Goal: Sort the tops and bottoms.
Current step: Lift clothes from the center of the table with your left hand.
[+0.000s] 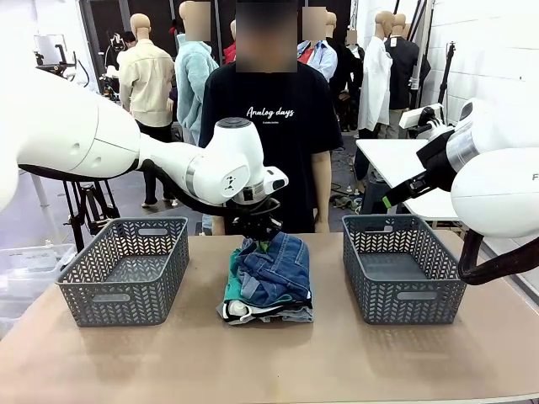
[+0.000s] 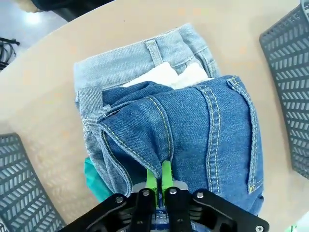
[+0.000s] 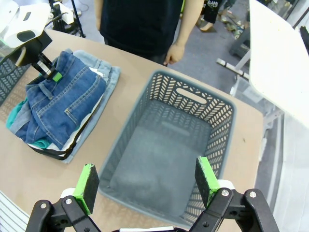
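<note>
- Denim tops the stack in the front view: the dark blue jeans point(image 1: 274, 268) lie crumpled on a pile in the middle of the desk point(image 1: 253, 362). The pile sits between the left basket point(image 1: 126, 269) and the right basket point(image 1: 404, 268), touching neither.
- Looking down the pile, the teal shirt point(image 1: 231, 288) peeks out at the left edge. The white shirt point(image 1: 240, 310) with black trim sits low at the near corner, and the pale shorts point(image 1: 296, 316) are right at the bottom.
- The left arm comes across from the left, and the left tool point(image 1: 258, 225) is down at the far edge of the pile. It is just in front of the person point(image 1: 269, 126) in a black T-shirt standing behind the desk.
- Over to the left wrist view: the green pads are pinched tight on a raised fold of the dark blue jeans, so this tool is clenched on the denim.
- The pale shorts spread out underneath, waistband and belt loop showing. The white shirt is sandwiched between the two denims, and the teal shirt pokes out low beside the pads.
- Right wrist view now: the right tool point(image 3: 146, 182) is released, pads spread wide apart, hanging above the right basket.
- The pile lies off to one side on the desk, with the left tool at its far end. The person's hand point(image 3: 171, 59) hangs just past the desk's far edge.
</note>
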`<state>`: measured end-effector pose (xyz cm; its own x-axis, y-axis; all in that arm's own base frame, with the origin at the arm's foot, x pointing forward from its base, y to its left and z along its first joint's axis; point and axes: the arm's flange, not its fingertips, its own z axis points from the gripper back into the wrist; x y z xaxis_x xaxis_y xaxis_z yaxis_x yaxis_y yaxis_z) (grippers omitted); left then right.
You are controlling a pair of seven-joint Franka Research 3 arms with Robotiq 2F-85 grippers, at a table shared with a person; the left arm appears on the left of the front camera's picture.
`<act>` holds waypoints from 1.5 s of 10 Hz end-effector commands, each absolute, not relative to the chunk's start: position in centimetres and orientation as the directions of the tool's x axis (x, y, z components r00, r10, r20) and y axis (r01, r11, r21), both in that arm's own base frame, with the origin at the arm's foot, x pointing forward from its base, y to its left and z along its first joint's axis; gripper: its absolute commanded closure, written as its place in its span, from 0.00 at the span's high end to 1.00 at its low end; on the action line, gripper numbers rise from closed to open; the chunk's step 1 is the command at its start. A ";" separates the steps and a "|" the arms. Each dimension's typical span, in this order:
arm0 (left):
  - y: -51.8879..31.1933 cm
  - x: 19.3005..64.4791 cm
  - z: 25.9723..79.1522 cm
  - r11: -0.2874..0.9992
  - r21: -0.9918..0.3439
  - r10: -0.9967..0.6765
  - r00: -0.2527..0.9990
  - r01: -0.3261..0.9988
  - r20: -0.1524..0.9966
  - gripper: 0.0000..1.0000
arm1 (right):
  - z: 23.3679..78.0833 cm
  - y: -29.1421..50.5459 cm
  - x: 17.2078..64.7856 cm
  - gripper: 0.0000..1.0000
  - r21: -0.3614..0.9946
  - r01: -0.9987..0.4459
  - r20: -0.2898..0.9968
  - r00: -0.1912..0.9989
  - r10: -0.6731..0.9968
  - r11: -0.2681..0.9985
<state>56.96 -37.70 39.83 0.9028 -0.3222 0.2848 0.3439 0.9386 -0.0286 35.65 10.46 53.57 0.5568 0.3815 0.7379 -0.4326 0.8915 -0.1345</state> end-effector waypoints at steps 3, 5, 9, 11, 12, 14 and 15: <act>-37.7 57.0 39.8 0.939 -0.029 -0.322 0.903 0.344 0.285 0.00 | 53.5 10.4 35.8 1.00 -0.143 -0.431 0.742 0.549 0.385 0.891; -37.7 57.0 39.9 0.939 -0.028 -0.321 0.902 0.343 0.287 0.00 | 53.5 10.4 35.8 1.00 -0.143 -0.431 0.742 0.549 0.385 0.891; -42.0 52.7 54.7 0.933 0.145 -0.357 0.811 0.328 0.464 0.00 | 53.5 10.4 35.8 1.00 -0.143 -0.431 0.742 0.549 0.385 0.891; -44.4 50.5 59.4 0.919 0.198 -0.395 0.780 0.342 0.485 0.00 | 53.5 10.4 35.8 1.00 -0.143 -0.431 0.742 0.549 0.385 0.891; -45.2 49.7 60.8 0.910 0.231 -0.413 0.797 0.344 0.440 0.00 | 53.5 10.4 35.8 1.00 -0.143 -0.431 0.742 0.549 0.385 0.891; -46.6 48.0 64.2 0.884 0.252 -0.467 0.760 0.393 0.453 0.00 | 53.5 10.4 35.8 1.00 -0.143 -0.431 0.742 0.549 0.385 0.891; -47.3 47.3 65.7 0.880 0.260 -0.475 0.742 0.397 0.473 0.00 | 53.5 10.4 35.8 1.00 -0.143 -0.431 0.742 0.549 0.385 0.891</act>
<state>46.71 -46.21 63.59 0.7720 -0.4524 0.4466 0.3894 0.8918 0.2303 35.66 10.46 53.58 0.5567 0.3815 0.7379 -0.4321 0.8917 -0.1349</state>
